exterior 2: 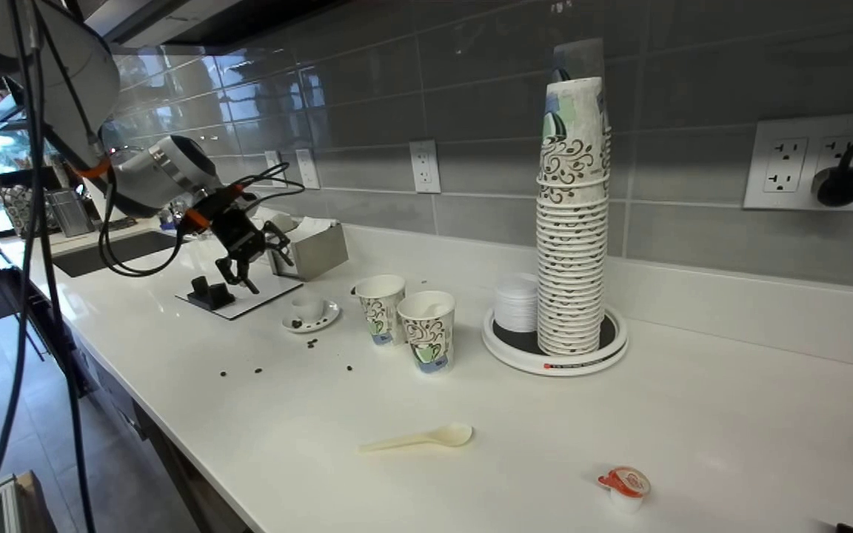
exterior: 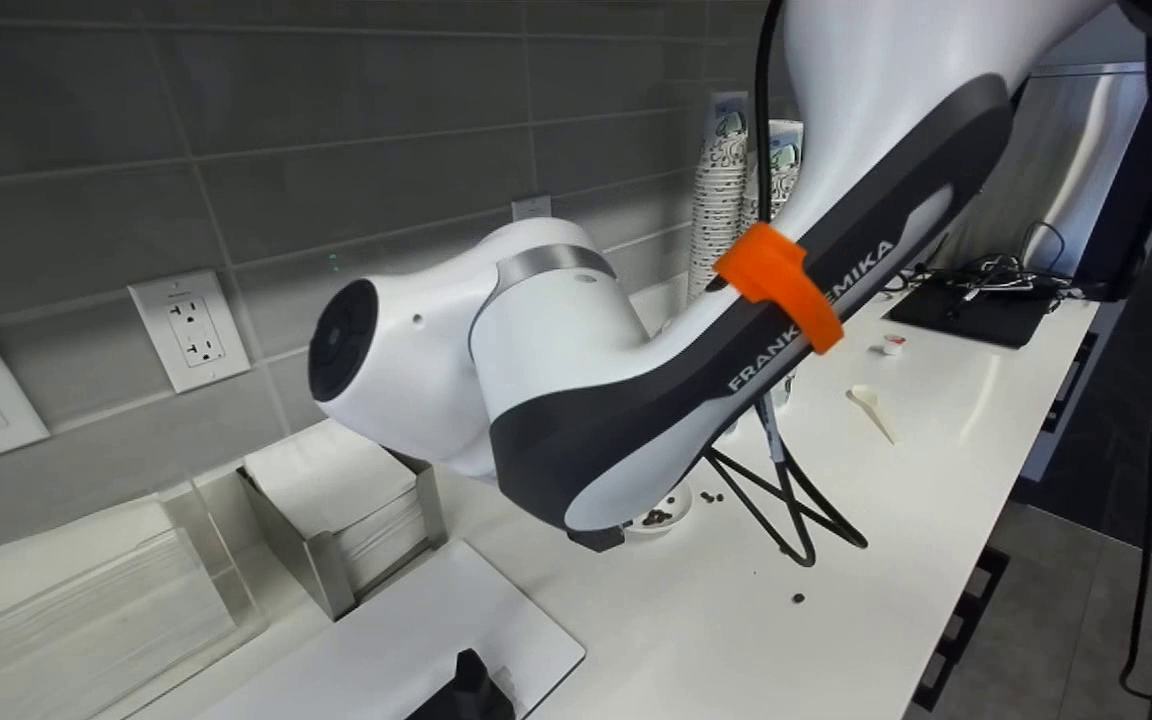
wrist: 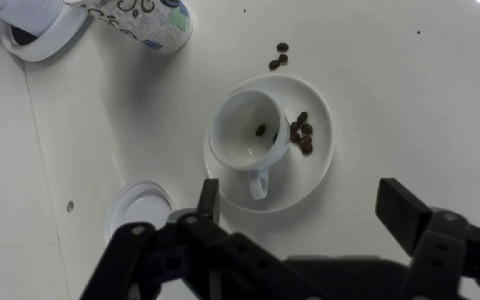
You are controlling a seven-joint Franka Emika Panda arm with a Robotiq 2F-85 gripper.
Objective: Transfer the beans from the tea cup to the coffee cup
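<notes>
A white ceramic cup [wrist: 229,129] with a handle stands on a white saucer [wrist: 290,193] in the wrist view. The cup [exterior 2: 309,308] and saucer [exterior 2: 328,317] also show in an exterior view. One bean [wrist: 260,130] lies inside the cup, with another partly hidden by its wall. Several beans [wrist: 306,129] lie on the saucer, and three beans [wrist: 283,58] lie on the counter beside it. Two patterned paper cups, a farther one [exterior 2: 380,307] and a nearer one [exterior 2: 428,333], stand beside the saucer. My gripper [wrist: 300,187] is open and empty; the saucer's edge and cup handle show between its fingertips.
A stack of paper cups [exterior 2: 573,274] stands on a round tray [exterior 2: 519,360]. A spoon [exterior 2: 419,438], a creamer [exterior 2: 626,487] and loose beans [exterior 2: 258,370] lie on the counter. A napkin holder [exterior 2: 315,250], white board [exterior: 506,610] and black block [exterior 2: 210,295] are near the gripper.
</notes>
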